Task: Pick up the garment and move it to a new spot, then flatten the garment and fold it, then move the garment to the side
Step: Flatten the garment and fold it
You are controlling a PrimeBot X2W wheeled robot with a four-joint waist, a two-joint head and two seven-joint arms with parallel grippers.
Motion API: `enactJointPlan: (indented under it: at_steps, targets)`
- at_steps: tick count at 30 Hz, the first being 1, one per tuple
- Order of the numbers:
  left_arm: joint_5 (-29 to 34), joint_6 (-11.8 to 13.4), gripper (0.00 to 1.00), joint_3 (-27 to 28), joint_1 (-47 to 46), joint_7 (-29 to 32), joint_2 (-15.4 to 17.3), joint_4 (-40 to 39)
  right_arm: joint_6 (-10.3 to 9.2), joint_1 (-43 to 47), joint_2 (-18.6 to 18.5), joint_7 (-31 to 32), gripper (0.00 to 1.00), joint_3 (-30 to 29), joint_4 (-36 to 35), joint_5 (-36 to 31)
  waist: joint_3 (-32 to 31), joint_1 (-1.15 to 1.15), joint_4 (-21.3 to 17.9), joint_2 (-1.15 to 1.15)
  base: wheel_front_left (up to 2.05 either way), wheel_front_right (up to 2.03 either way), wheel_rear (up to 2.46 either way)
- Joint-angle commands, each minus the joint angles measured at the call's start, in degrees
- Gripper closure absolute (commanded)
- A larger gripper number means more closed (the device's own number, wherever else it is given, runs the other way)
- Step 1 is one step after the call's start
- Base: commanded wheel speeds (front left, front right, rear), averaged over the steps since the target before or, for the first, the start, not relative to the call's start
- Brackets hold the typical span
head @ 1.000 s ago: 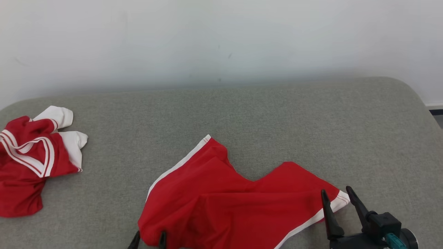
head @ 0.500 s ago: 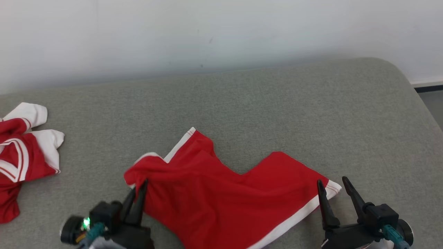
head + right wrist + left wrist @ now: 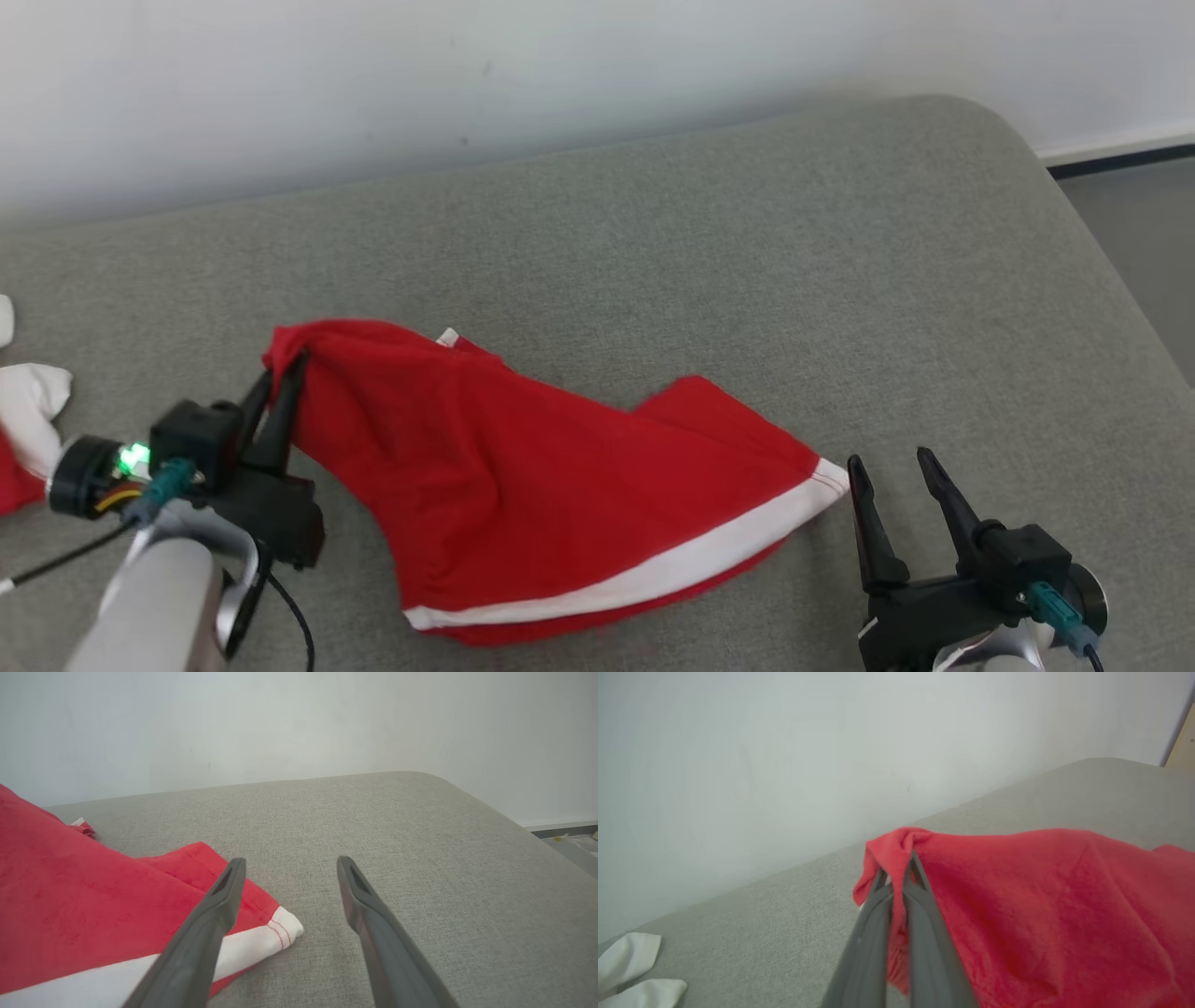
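We see a pale wall (image 3: 373, 75) behind a broad grey pad (image 3: 653, 233) with a rounded right corner; past that corner the head view adds a strip of floor (image 3: 1148, 233). The red shorts (image 3: 523, 485) lie on the pad's near middle, with the left end raised and the right end flat. A white stripe (image 3: 653, 569) runs along their near edge. At the far left lies a second garment (image 3: 28, 401), white and red, well apart from the shorts; the left wrist view gives two white ends of it.

Our left gripper (image 3: 285, 373) is clamped on the shorts' raised end. Its wrist view shows the fingers together, red cloth pinched between them and folded over the tips, where the head view gives a plain peak of cloth.

Our right gripper (image 3: 889, 462) stands just beside the shorts' right corner, fingers apart, holding nothing. Its wrist view puts the left finger (image 3: 205, 933) over the white hem corner; whether they touch we cannot tell.
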Motion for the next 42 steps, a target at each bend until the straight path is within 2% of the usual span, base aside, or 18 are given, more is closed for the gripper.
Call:
enactJointPlan:
  at_steps: [1,4,8,9,10,11,12,19,23,26,32,37,42]
  targets:
    - [-1.1,0.1,1.0,-0.1,-1.9,-0.1,0.7,0.7,0.19,-0.9,0.1,-0.1,0.0,0.0,-0.3,-0.3,1.4,-0.01,-1.4,-0.01,0.0,0.0,0.0]
    - [-0.9,0.1,1.0,-0.2,-5.1,-0.1,2.9,2.1,0.19,-1.4,0.0,-0.1,0.0,-0.2,-0.2,-0.3,2.1,-0.01,-2.0,-0.01,0.0,0.0,0.0]
    - [-0.8,0.1,1.0,-0.7,-6.0,-0.1,3.1,3.2,0.19,-1.4,0.0,-0.1,0.0,0.1,0.2,-0.4,1.9,-0.01,-2.3,-0.01,0.0,0.0,0.0]
    - [-0.8,0.1,0.89,-0.8,-6.0,-0.1,3.1,3.5,0.19,-1.4,0.0,-0.1,0.0,0.3,0.3,-0.4,1.8,-0.01,-2.3,-0.01,0.0,0.0,0.0]
    - [-1.0,0.1,0.7,-0.8,-5.9,-0.1,3.0,4.0,0.19,-1.4,0.1,-0.1,0.0,0.4,0.4,-0.5,1.7,-0.01,-2.3,-0.01,0.0,0.0,0.0]
    - [-1.3,0.1,0.19,-0.9,-5.8,-0.1,3.0,4.3,0.19,-1.4,0.2,-0.1,0.0,0.6,0.5,-0.6,1.6,-0.01,-2.2,-0.01,0.0,0.0,0.0]
    - [-1.6,0.1,0.0,-0.9,-5.4,-0.1,2.8,4.8,0.19,-1.4,0.2,-0.1,0.0,0.7,0.5,-0.6,1.4,-0.01,-2.1,-0.01,0.0,0.0,0.0]
    - [-0.8,0.1,0.0,0.7,-0.4,-0.1,2.3,3.4,0.19,-0.1,-0.4,-0.1,0.0,1.4,1.0,-0.1,-1.3,-0.01,-0.4,-0.01,0.0,0.0,0.0]
    - [-0.2,0.1,0.0,5.2,5.0,-0.1,2.7,-1.5,0.19,0.9,-0.7,-0.1,0.0,1.6,1.0,0.2,-3.2,-0.01,1.2,-0.01,0.0,0.0,0.0]
    - [0.4,0.4,0.0,8.2,8.4,-0.1,1.6,-5.7,0.19,1.3,-0.8,-0.1,0.0,1.3,0.7,0.3,-3.7,-0.01,2.5,-0.01,0.0,0.0,0.0]
    - [1.7,1.0,0.0,14.2,14.5,-0.1,-2.6,-14.7,0.19,2.2,-1.2,-0.1,0.0,1.0,0.1,0.7,-4.1,-0.01,4.9,-0.01,0.0,0.0,0.0]
    - [3.7,2.0,0.0,18.9,19.8,-0.1,-7.3,-21.1,0.19,2.9,-0.9,-0.1,0.0,0.8,-0.2,0.6,-4.7,-0.01,5.5,-0.01,0.0,0.0,0.0]
    - [5.4,1.6,0.0,22.7,24.9,-0.1,-11.9,-25.2,0.19,4.3,-0.3,-0.1,0.0,-0.5,-0.9,0.7,-5.6,-0.01,6.2,-0.01,0.0,0.0,0.0]
